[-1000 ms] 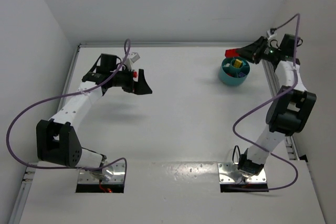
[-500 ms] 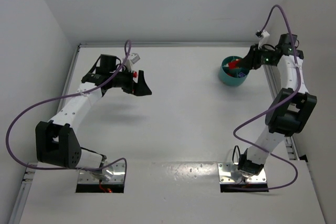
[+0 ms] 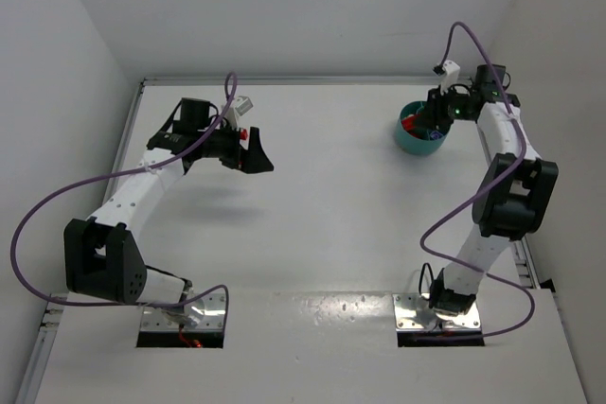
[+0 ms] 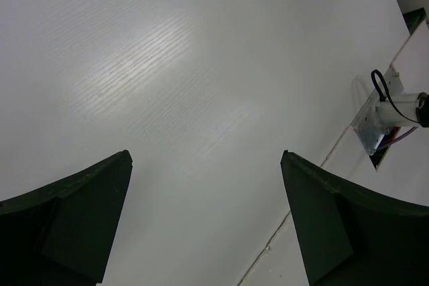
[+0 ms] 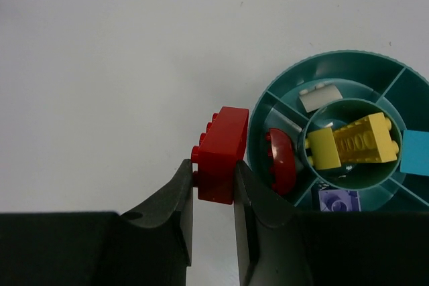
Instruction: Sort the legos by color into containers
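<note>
Pinching a studded red brick, the right pincer hovers beside the round teal tub; left pincer gapes empty

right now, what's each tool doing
Left tool: open, holding nothing.
Right tool: closed on a red lego.

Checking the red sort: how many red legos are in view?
2. One red brick is pinched in the right pincer, by the teal tub's left rim in the wrist view. One curved red piece lies in an outer compartment of the tub. More may be hidden.
</note>
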Robot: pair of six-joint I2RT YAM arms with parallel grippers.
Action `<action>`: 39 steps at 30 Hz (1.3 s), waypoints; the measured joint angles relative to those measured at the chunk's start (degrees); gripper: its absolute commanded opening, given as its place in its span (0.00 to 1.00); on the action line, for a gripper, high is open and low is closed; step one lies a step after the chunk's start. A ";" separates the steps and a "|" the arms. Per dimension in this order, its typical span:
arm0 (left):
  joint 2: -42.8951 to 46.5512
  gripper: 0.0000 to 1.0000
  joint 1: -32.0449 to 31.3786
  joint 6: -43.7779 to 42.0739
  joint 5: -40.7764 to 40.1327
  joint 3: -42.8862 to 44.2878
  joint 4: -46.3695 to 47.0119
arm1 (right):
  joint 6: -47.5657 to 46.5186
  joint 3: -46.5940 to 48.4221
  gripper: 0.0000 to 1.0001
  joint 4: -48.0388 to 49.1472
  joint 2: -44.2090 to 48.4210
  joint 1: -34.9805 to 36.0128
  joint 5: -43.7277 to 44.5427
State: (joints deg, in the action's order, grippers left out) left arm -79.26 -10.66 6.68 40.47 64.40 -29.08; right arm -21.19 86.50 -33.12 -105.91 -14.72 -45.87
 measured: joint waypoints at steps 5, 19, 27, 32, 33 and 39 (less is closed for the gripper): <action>-0.02 1.00 0.00 0.00 -0.02 0.00 0.00 | 0.81 0.02 0.00 2.25 -0.74 1.77 4.46; -0.13 1.00 0.00 0.00 -1.16 0.00 0.00 | 0.68 2.32 0.00 3.28 -2.38 2.69 12.09; -0.13 1.00 0.00 0.00 -2.14 -0.02 0.02 | -0.31 5.84 0.00 1.14 -5.57 4.33 14.64; -0.13 1.00 0.00 0.07 -2.82 -0.04 0.04 | -0.74 7.82 0.00 -0.28 -6.91 5.27 16.55; -0.13 1.00 0.00 0.07 -2.89 -0.04 0.02 | -0.90 8.22 0.00 -0.44 -7.08 5.49 16.98; -0.13 1.00 0.00 0.07 -3.06 -0.07 0.04 | -2.25 9.40 0.00 -1.75 -7.54 7.21 19.67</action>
State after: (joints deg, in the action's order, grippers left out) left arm -79.40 -10.66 6.74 37.41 64.34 -29.04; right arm -23.44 95.90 -34.87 -113.45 -7.51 -26.20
